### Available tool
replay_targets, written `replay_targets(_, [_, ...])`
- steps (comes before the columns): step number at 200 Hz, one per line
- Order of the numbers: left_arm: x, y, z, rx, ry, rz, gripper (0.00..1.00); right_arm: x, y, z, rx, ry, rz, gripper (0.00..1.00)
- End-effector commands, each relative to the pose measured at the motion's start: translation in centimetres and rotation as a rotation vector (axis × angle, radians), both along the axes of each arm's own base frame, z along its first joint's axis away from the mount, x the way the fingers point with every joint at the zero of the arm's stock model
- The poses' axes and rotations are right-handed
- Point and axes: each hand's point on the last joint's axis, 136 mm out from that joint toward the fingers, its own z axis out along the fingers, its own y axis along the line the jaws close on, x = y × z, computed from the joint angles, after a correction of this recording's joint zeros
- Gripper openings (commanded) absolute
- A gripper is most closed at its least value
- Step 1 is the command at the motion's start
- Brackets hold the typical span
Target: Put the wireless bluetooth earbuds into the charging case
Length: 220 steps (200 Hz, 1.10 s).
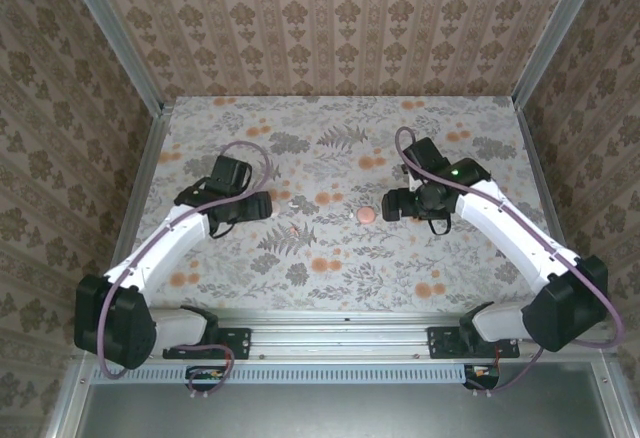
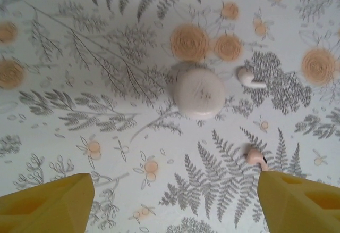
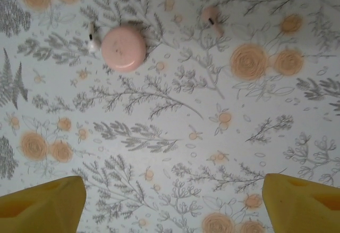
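The charging case (image 1: 368, 215) is a small round pink puck lying shut on the flowered table, between the two arms. In the left wrist view a second, white case (image 2: 199, 92) lies ahead of my open left gripper (image 2: 172, 184). One earbud (image 2: 249, 77) rests just right of the case, and another earbud (image 2: 256, 156) lies beside the right fingertip (image 2: 276, 182). My right gripper (image 3: 171, 184) is open with nothing between its fingers. Far ahead of it are the pink case (image 3: 123, 48), a white earbud (image 3: 94, 37) touching its left side, and the pink earbud (image 3: 212, 17) further right.
A flowered cloth with orange blooms and grey ferns covers the table (image 1: 340, 148). Wallpapered walls close in the back and both sides. The left gripper (image 1: 262, 206) and right gripper (image 1: 392, 204) face each other across the case.
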Motion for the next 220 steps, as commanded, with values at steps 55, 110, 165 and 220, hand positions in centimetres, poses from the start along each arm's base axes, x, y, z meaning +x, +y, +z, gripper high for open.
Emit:
replay_targets(55, [-1.3,0.8,-1.3,-0.164,0.116,0.045,0.83,2.2,2.9,-2.9,-0.049,0.176,0.163,0.67])
replay_targets(110, [-1.0,1.7,-1.9,-0.154,0.129,0.075,0.83,5.4,3.1,-5.7,-0.141,0.263,0.049,0.67])
replay_targets(165, [-1.0,1.9,-2.8,-0.135,0.152,0.081,0.82,8.0,4.8,-7.6,-0.125,0.286,0.026,0.69])
replay_targets(220, [-0.5,2.1,-2.7,-0.134,0.129,0.092,0.82,8.9,6.2,-9.7,-0.093,0.321,0.028,0.69])
